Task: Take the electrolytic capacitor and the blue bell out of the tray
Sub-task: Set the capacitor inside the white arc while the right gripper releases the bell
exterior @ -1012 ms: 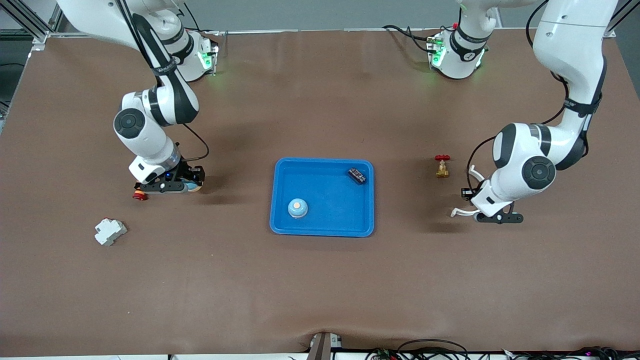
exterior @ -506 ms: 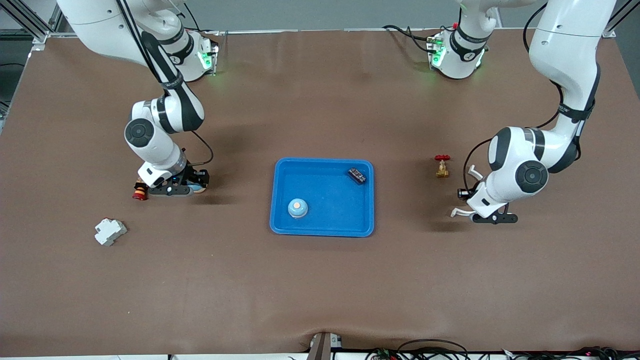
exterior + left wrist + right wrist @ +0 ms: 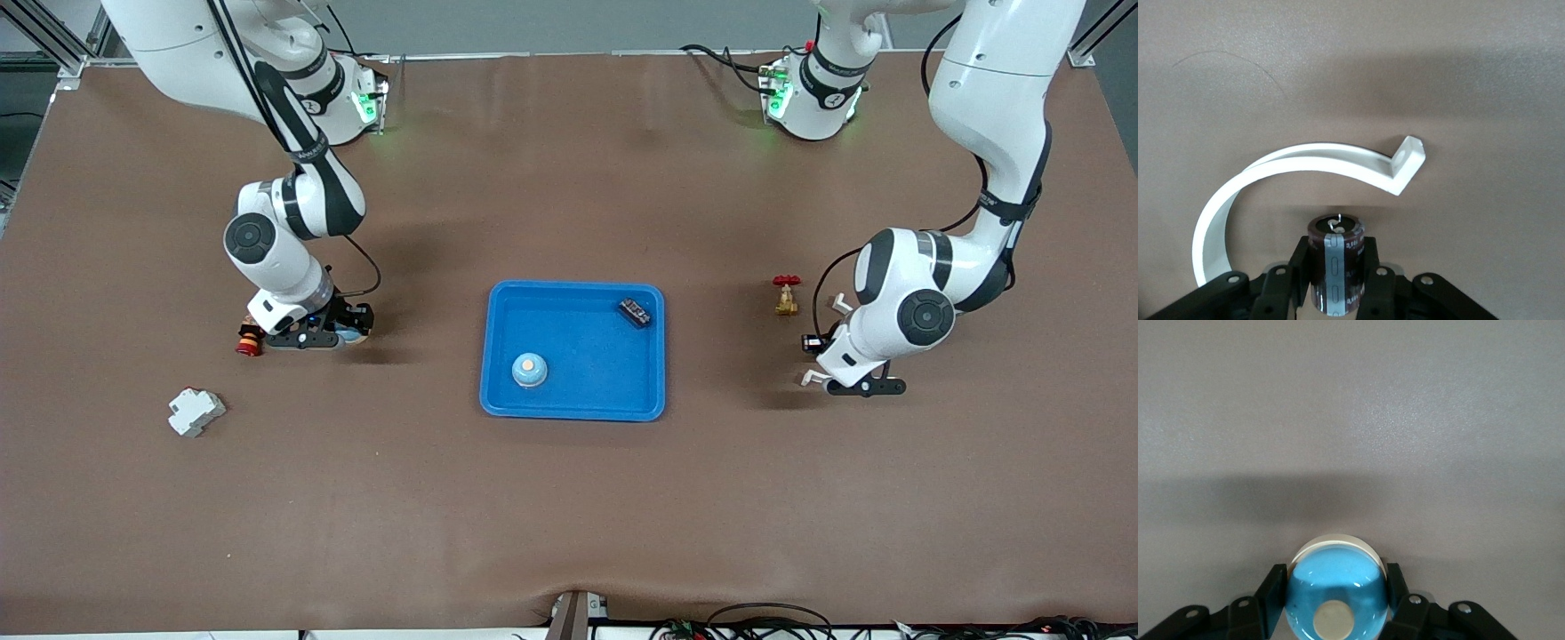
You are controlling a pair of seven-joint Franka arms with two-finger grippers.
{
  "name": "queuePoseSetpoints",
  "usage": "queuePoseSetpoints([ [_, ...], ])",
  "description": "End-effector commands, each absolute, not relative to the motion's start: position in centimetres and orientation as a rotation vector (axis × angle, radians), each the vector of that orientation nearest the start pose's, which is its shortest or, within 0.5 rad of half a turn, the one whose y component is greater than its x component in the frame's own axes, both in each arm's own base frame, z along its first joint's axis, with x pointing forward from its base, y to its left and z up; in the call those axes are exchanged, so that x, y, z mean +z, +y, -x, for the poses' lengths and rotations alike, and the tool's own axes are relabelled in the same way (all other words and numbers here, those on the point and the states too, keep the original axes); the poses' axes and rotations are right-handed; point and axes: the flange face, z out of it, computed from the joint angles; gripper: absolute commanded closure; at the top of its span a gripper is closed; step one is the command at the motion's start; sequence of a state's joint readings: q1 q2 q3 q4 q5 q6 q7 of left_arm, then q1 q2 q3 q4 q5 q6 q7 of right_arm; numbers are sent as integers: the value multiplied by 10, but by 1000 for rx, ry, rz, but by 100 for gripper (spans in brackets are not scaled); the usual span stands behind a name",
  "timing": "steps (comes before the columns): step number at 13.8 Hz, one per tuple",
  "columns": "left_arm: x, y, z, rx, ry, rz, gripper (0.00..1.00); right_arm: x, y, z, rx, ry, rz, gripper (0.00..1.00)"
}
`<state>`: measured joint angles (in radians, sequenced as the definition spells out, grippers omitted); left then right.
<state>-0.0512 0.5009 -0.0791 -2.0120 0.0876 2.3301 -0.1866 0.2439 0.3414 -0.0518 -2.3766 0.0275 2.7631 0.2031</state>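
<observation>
L tool (image 3: pixel 1336 293) clenched on capacitor (image 3: pixel 1336 263), low over bench, white bracket (image 3: pixel 1305 163) just ahead of it. R tool (image 3: pixel 1335 600) gripping blue bell (image 3: pixel 1335 587). Tray (image 3: pixel 498 356) sits between both tools, well apart; second bell (image 3: pixel 529 370) + dark part (image 3: pixel 634 312) inside. Step, likely: set-down. Next: lower, release, avoid bracket.

— Light? Even and overhead, bright across the brown tabletop (image 3: pixel 569 498), with soft shadows pooling beside the tray (image 3: pixel 573 350) and under both arms
— Sharpness? Front view crisp; wrist views show broad shadow bands, no glare
</observation>
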Motion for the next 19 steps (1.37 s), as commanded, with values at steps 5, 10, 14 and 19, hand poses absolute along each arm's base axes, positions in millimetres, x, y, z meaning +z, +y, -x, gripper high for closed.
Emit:
queuePoseSetpoints([
  [5, 191, -74, -581, 249, 7, 3073, 0, 186, 100, -503, -87, 95, 3104, 0],
  [10, 226, -71, -593, 264, -34, 3060, 0, 235, 144, -530, -7, 103, 3096, 0],
  [14, 260, -71, -609, 303, -141, 3047, 0, 270, 204, -547, -29, 193, 3075, 0],
  [19, 291, -77, -618, 236, -363, 3080, 0, 276, 273, -563, -88, 319, 3035, 0],
])
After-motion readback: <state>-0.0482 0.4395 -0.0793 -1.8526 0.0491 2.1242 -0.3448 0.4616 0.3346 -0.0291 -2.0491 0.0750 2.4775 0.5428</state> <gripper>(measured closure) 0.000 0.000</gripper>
